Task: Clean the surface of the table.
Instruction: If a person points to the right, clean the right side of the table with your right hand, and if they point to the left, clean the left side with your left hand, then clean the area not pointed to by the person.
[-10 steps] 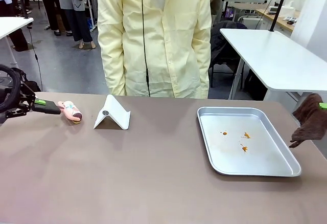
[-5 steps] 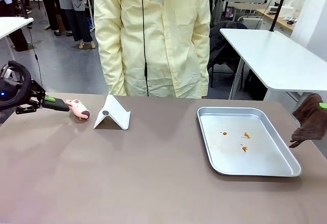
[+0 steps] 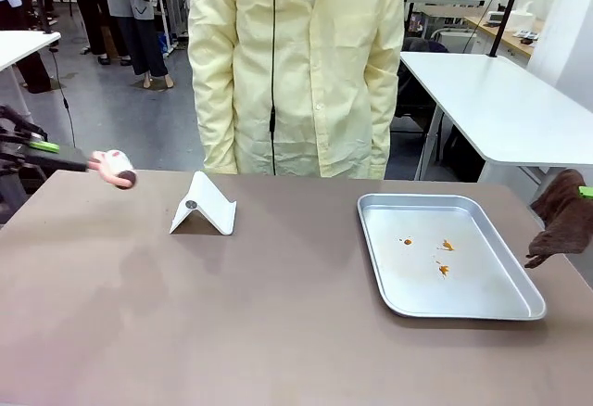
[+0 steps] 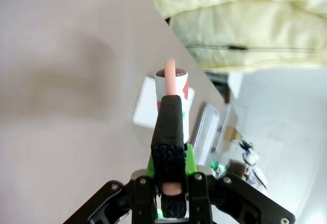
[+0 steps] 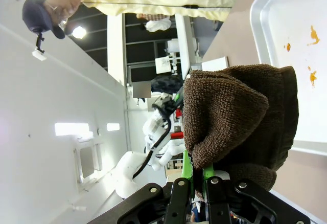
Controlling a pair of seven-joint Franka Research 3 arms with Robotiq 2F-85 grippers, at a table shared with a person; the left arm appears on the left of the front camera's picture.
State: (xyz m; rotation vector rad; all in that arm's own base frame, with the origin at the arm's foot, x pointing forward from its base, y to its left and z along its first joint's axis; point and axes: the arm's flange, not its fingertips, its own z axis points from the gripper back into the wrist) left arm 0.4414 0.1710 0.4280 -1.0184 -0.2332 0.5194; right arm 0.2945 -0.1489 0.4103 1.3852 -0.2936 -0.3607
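Left pincer: the left gripper (image 4: 170,112) is clenched on the pink handle of a small roller (image 3: 117,167), whose white drum with a dark end points away from the fingers.
Left pincer, place: at the table's far left corner, with the roller lifted. It looks clear of the top, though the gap is hard to judge.
Right pincer: the right gripper (image 5: 194,175) is clamped on a bunched brown cloth (image 3: 561,215), which hangs down past the fingers.
Right pincer, place: at the right edge of the table, just beside the tray (image 3: 463,314). The cloth appears to hang free rather than press on anything.
Table: the brown table (image 3: 232,304) spreads below and between both pincers, and neither tool rests on it.
On the table: a white folded stand (image 3: 206,208) stands near the roller, and the tray sits at the right with a few orange spots (image 3: 443,258) inside.
Beyond: a person in a pale yellow coat (image 3: 306,63) stands at the far side.
Done so far: the brown top shows no crumbs or smears, so it may be largely clean already, though a finished pass cannot be confirmed.
Left to do: probably a sweep with cloth or roller, and the tray's spots if they count.
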